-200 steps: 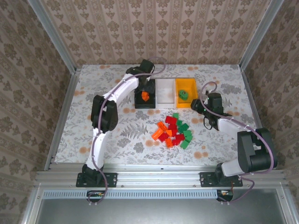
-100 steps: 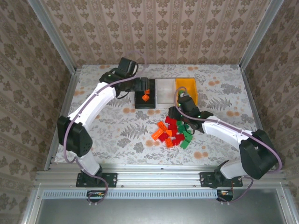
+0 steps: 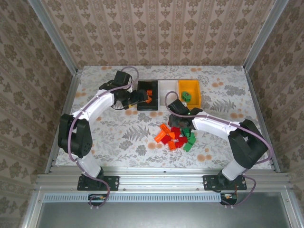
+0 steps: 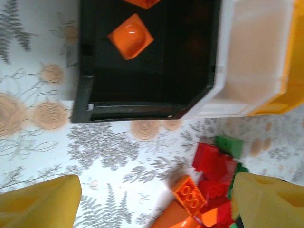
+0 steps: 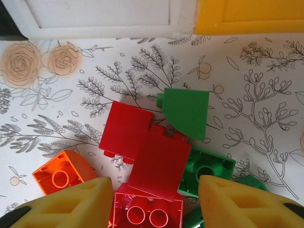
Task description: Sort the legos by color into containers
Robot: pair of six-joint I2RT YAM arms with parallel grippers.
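Left gripper (image 4: 154,202): we see it wide open and empty, just in front of the black bin (image 4: 85,71).
Right gripper (image 5: 154,202): we see its jaws apart, astride a red brick (image 5: 147,210); we cannot tell whether they touch it.
Legos (image 3: 175,137): heaped on the table (image 3: 118,135) near the bins; two orange bricks lie in the black bin.

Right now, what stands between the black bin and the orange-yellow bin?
The white bin, close against both the black bin and the orange-yellow bin; the top and left wrist views show it.
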